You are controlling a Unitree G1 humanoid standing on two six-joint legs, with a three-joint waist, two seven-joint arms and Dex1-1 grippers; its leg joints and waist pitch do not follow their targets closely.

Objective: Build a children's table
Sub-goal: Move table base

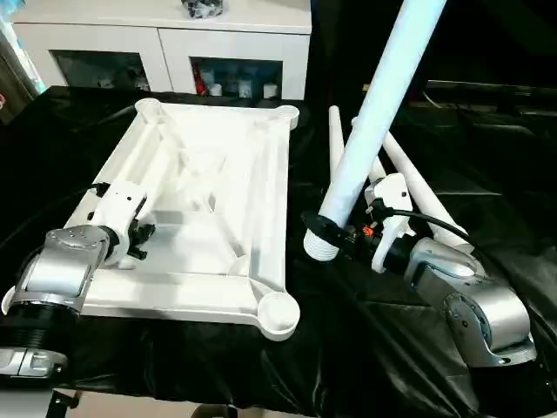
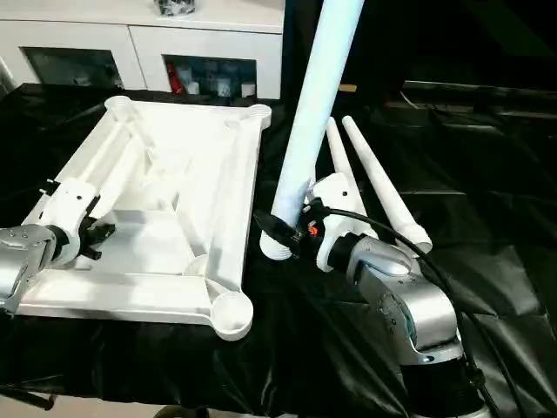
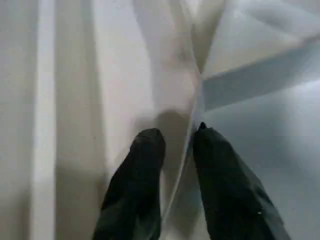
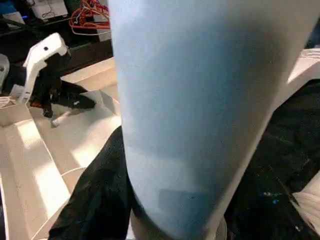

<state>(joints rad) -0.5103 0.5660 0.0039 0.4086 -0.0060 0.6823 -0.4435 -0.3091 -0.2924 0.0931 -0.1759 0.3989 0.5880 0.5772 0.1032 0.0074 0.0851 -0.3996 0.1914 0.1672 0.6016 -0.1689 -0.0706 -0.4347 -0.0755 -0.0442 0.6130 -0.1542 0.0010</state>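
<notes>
The children's table top [image 1: 209, 209] lies upside down, ribs up, on the black-draped tabletop [image 1: 365, 348]. My left pincer [image 3: 175, 145] is nipped down on one thin rib of its underside. My right pincer [image 1: 335, 233] grips one white leg [image 1: 370, 131] near its thick end, holding it steeply upright beside the top, with other legs [image 2: 383, 187] lying behind.

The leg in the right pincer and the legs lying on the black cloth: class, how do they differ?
The held leg stands nearly upright, leaning; the loose legs lie flat. The held leg is clamped near its thick ribbed end by the right pincer; the loose legs are untouched. All are white, round and tapered.
</notes>
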